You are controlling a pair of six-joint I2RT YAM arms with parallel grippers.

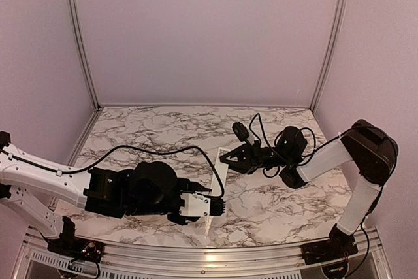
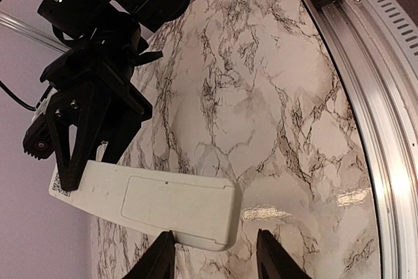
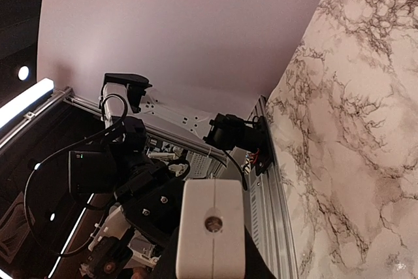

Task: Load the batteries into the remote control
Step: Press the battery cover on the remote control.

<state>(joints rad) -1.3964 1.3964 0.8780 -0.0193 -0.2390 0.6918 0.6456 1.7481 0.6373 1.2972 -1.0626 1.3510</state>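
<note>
The white remote control (image 1: pixel 219 168) is held in the air above the marble table, between the two arms. My right gripper (image 1: pixel 230 159) is shut on one end of it; in the right wrist view the remote's end face with a small round hole (image 3: pixel 210 227) sits between the fingers of that gripper (image 3: pixel 212 264). In the left wrist view the remote's back with its closed battery cover (image 2: pixel 150 200) faces me. My left gripper (image 2: pixel 215 262) is open, and the remote's free end sits just past its fingertips. It also shows in the top view (image 1: pixel 212 210). No batteries are in view.
The marble tabletop (image 1: pixel 170 129) is enclosed by pale walls with aluminium posts. An aluminium rail (image 2: pixel 385 129) runs along the near edge. A black cable (image 1: pixel 150 151) loops over the table from the left arm.
</note>
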